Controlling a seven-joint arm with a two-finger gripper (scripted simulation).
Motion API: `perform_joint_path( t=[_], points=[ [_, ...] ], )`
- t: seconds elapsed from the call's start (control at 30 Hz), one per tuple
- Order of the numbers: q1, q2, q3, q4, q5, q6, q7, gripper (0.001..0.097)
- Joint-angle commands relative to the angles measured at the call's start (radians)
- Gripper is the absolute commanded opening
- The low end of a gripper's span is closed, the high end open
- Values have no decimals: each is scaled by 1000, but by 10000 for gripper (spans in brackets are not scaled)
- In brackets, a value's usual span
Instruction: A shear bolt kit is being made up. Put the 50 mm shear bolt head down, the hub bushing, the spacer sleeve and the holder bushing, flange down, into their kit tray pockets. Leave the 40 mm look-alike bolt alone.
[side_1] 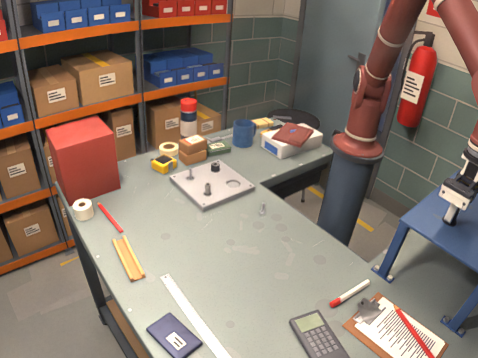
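The blue side table (445, 230) at the far right lies under my gripper (451, 216), which hangs off to the right of the workbench and holds nothing. The grey kit tray (211, 184) sits mid-bench, far to the left of the gripper. A bolt (190, 173) stands at its left, a dark bushing (215, 166) at its back, and a grey sleeve (207, 188) at its front. The round pocket (233, 183) on the right is empty. A small bolt (262, 208) stands on the bench right of the tray.
Behind the tray stand a yellow tape measure (163, 163), small boxes (192, 149), a blue mug (244, 133) and a white box (291, 139). A red box (83, 157) stands at left. A marker (349, 293), calculator (318, 334) and clipboard (395, 327) lie at the bench's front.
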Motion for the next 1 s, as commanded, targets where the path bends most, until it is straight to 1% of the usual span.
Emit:
perform_joint_path(
  t=[0.0,0.33,0.97],
  points=[
    [0,-1,-1,-1,0,0,0,395],
    [0,-1,0,-1,0,0,0,395],
    [0,-1,0,-1,0,0,0,20]
  ],
)
